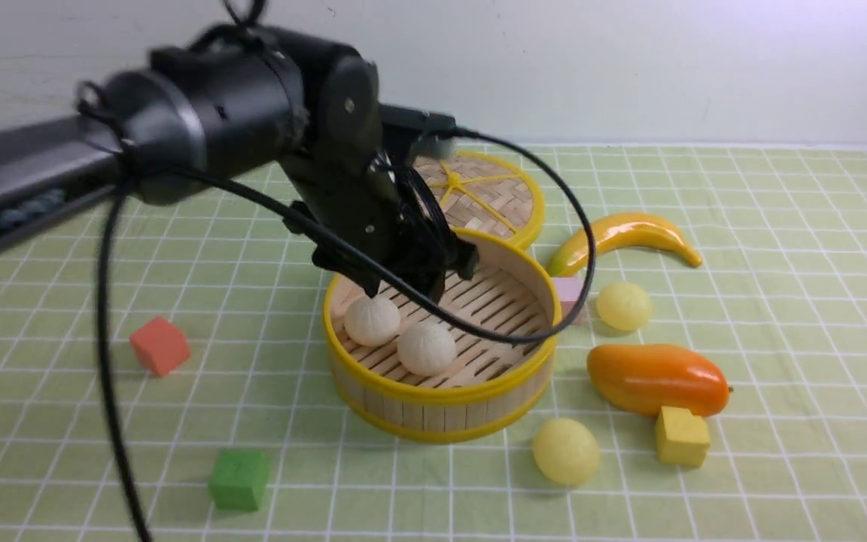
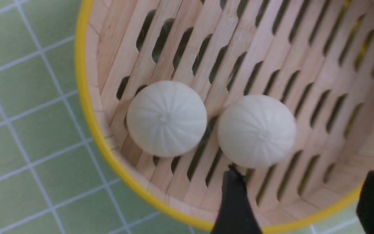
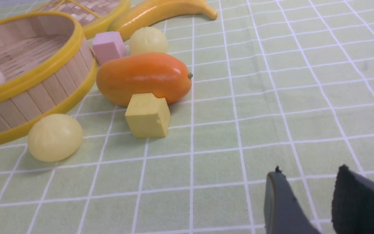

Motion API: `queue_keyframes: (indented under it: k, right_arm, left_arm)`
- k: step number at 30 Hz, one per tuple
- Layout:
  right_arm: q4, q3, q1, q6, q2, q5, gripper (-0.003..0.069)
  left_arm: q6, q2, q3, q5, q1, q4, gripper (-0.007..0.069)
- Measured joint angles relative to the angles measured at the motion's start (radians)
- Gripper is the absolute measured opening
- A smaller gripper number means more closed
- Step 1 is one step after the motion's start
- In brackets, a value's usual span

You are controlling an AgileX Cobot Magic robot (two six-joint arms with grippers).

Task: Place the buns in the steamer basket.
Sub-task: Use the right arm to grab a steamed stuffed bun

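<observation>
The steamer basket (image 1: 441,403) stands mid-table, and two off-white buns (image 1: 372,320) (image 1: 427,348) lie side by side on its slatted floor. My left gripper (image 1: 402,292) hangs just above them, open and holding nothing. In the left wrist view its gripper (image 2: 304,185) has one finger close beside a bun (image 2: 257,131), and the other bun (image 2: 166,118) lies near the basket's rim (image 2: 86,107). Two pale yellow buns (image 1: 624,306) (image 1: 566,450) lie on the cloth to the basket's right. My right gripper (image 3: 310,172) stands open over bare cloth, well away from the nearer yellow bun (image 3: 55,137).
Behind the basket lies the flat woven lid (image 1: 479,196). On the right are a banana (image 1: 622,237), an orange mango (image 1: 655,379), a yellow cube (image 1: 680,436) and a pink cube (image 1: 569,290). A red cube (image 1: 159,345) and a green cube (image 1: 238,479) sit on the left.
</observation>
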Motion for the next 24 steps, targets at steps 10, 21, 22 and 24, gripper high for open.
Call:
queue_keyframes:
  k: [10, 21, 22, 24]
  right_arm:
    - [0.000, 0.000, 0.000, 0.000, 0.000, 0.000, 0.0241]
    - [0.000, 0.000, 0.000, 0.000, 0.000, -0.014, 0.0241]
    - [0.011, 0.001, 0.000, 0.002, 0.000, -0.024, 0.0241]
    - [0.041, 0.005, 0.000, 0.011, 0.000, -0.046, 0.0241]
  left_arm:
    - [-0.003, -0.711, 0.665, -0.364, 0.000, -0.081, -0.0013]
    - [-0.008, -1.430, 1.323, -0.771, 0.000, -0.120, -0.0013]
    - [-0.016, -1.481, 1.355, -0.777, 0.000, -0.123, -0.0013]
    - [-0.025, -1.546, 1.395, -0.778, 0.000, -0.123, -0.0013]
